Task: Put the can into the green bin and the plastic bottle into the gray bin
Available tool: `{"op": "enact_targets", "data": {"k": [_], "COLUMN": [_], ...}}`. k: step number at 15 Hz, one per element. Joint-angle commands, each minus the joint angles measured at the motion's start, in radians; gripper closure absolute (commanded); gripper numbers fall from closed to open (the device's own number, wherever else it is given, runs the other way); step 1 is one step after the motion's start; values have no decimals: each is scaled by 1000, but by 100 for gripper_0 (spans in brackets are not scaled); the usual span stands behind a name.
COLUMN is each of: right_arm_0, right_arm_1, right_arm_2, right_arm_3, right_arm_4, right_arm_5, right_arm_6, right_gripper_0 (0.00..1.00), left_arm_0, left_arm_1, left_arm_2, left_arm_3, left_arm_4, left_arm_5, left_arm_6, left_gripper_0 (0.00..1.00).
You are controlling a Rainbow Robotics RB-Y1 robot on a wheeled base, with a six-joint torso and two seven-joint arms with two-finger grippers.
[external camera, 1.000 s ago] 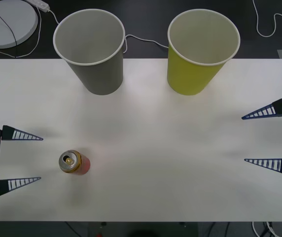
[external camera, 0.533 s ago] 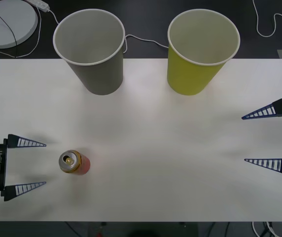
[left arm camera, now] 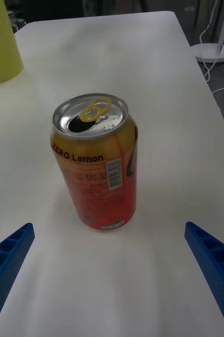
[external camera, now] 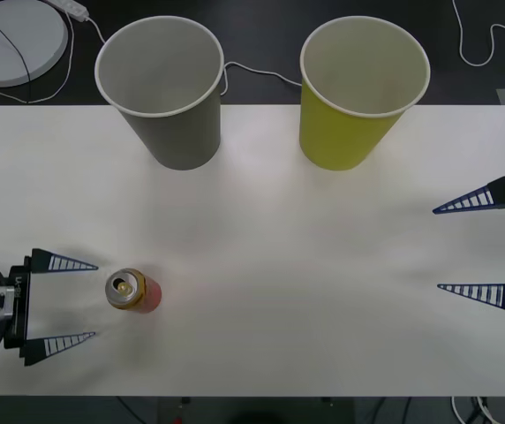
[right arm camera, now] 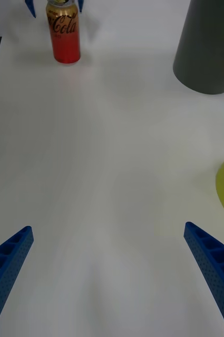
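left gripper point(external camera: 94, 300) moved in toward small orange-red aluminium drink can point(external camera: 131, 290) | fingers spread wide to straddle it, nothing gripped | right gripper point(external camera: 438, 249) parked at the table's right edge, released

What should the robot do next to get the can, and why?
Probably slide the left gripper a little farther forward, so its open fingers pass on both sides of the can, then close. The can stands upright on the table just ahead of the fingertips, lined up with the gap but not yet between them. The right gripper waits open at the table's far side.
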State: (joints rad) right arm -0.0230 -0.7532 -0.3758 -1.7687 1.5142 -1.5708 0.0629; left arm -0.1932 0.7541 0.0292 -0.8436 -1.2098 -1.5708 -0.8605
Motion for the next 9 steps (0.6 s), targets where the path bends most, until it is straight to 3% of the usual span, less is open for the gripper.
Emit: {"op": "enact_targets", "data": {"k": [1,9], "right_arm_0": [0,0], "right_arm_1": [0,0], "right_arm_2": [0,0], "right_arm_3": [0,0], "right_arm_4": [0,0], "right_arm_5": [0,0], "right_arm_6": [0,0], "right_gripper_0": [0,0], "left_arm_0": [0,-11], "left_arm_1": [-24,-113], "left_arm_2": [-2,0], "left_arm_3": [0,0], "left_arm_4": [3,7], "left_arm_5": [0,0], "left_arm_6": [0,3], "left_gripper_0": [0,0]}}
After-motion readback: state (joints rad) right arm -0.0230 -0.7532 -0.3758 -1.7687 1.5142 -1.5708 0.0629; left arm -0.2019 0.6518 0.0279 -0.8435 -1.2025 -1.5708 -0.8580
